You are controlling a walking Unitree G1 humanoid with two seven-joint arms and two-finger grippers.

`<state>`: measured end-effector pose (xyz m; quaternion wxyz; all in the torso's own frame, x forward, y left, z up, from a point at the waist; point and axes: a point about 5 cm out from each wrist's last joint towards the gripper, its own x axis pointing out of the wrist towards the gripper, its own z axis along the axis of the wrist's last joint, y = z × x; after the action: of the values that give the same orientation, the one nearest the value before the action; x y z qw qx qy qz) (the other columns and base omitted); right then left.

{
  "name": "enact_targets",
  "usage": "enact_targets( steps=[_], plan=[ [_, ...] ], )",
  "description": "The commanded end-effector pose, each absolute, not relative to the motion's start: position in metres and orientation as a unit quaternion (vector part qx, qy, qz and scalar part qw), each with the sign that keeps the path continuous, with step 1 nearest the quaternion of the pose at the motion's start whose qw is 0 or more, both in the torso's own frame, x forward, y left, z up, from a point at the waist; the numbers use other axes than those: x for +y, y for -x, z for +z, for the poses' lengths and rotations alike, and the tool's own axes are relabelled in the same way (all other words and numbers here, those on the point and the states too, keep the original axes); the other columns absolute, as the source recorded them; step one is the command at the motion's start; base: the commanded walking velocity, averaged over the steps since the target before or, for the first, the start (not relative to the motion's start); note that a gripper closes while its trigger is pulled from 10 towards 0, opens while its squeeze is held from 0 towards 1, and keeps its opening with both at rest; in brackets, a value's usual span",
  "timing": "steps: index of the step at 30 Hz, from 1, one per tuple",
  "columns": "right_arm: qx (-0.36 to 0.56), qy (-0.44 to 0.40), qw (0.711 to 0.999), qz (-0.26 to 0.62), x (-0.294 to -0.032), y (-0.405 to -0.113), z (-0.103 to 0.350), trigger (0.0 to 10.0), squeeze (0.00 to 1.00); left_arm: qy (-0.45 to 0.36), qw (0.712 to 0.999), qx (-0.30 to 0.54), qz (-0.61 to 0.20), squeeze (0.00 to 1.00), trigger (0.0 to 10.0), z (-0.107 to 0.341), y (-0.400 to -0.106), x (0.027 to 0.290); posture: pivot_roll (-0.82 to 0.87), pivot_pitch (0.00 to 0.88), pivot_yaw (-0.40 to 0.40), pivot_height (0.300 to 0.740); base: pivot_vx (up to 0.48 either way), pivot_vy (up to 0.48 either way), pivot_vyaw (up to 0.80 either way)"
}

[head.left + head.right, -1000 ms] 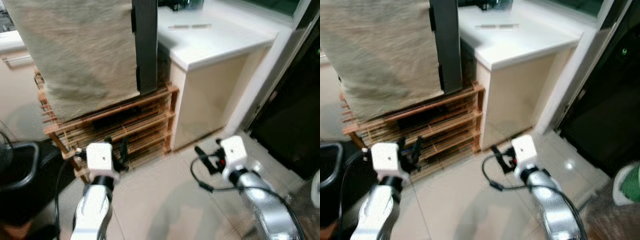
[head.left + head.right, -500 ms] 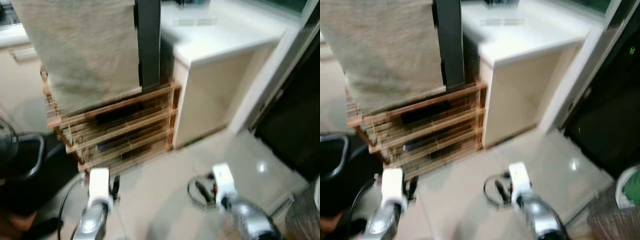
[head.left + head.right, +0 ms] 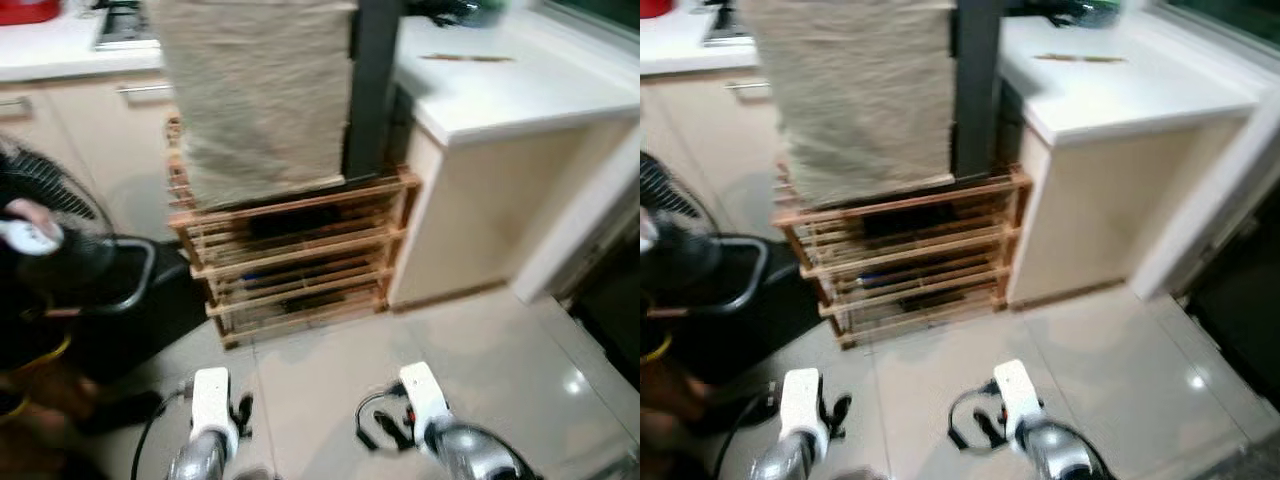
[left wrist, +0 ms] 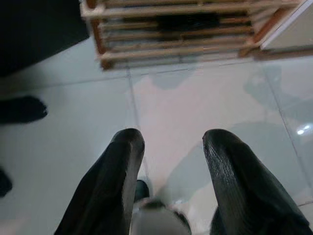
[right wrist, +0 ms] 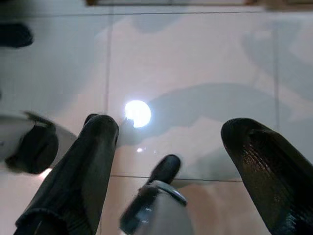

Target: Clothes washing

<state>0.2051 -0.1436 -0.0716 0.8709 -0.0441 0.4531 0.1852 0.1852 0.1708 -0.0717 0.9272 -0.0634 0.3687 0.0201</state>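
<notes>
Glossy pale floor tiles (image 3: 480,350) spread before you, smooth enough to throw back a ceiling light in the right wrist view. Against the far side stands a slatted wooden rack (image 3: 295,250) of three tiers, warm orange wood, with dark shapes tucked between its slats that are too blurred to name. Over its top hangs a coarse beige cloth (image 3: 260,95), matte and softly creased, beside a dark upright post (image 3: 372,90). To the right sits a white bench (image 3: 520,90) with a smooth top and cream front; to the left, a black fan (image 3: 60,235) with a wire grille.

Your left claw (image 4: 168,161) hangs low over the tiles, fingers spread apart and holding nothing. Your right claw (image 5: 166,142) is likewise parted and empty, above bare floor.

You look to be in the approach or search stage: no washing machine or laundry basket can be made out, and the beige cloth is the only fabric near. If that is your garment, the next move calls for stepping closer and raising an arm to its hanging edge.
</notes>
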Motion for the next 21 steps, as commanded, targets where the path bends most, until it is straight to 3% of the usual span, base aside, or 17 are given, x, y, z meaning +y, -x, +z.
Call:
enact_targets(
  steps=[1,5,21],
  plan=[
    [0.457,0.048,0.868,0.191,-0.144,-0.203,-0.073,10.0,0.00,0.057,0.928,0.367,0.014,0.00,10.0,-0.072,-0.187,0.172,0.01,0.045,-0.016,0.740,0.270,0.000,0.80],
    [0.460,0.055,0.867,0.185,-0.141,-0.202,-0.075,10.0,0.00,0.062,0.928,0.367,0.020,0.00,10.0,-0.073,-0.186,0.173,0.01,0.043,-0.023,0.740,0.272,0.000,0.72],
    [0.467,0.067,0.867,0.162,-0.155,-0.202,-0.077,10.0,0.00,0.071,0.931,0.358,0.032,0.00,10.0,-0.075,-0.185,0.172,0.02,0.036,-0.056,0.740,0.326,0.000,0.00]
  ],
)
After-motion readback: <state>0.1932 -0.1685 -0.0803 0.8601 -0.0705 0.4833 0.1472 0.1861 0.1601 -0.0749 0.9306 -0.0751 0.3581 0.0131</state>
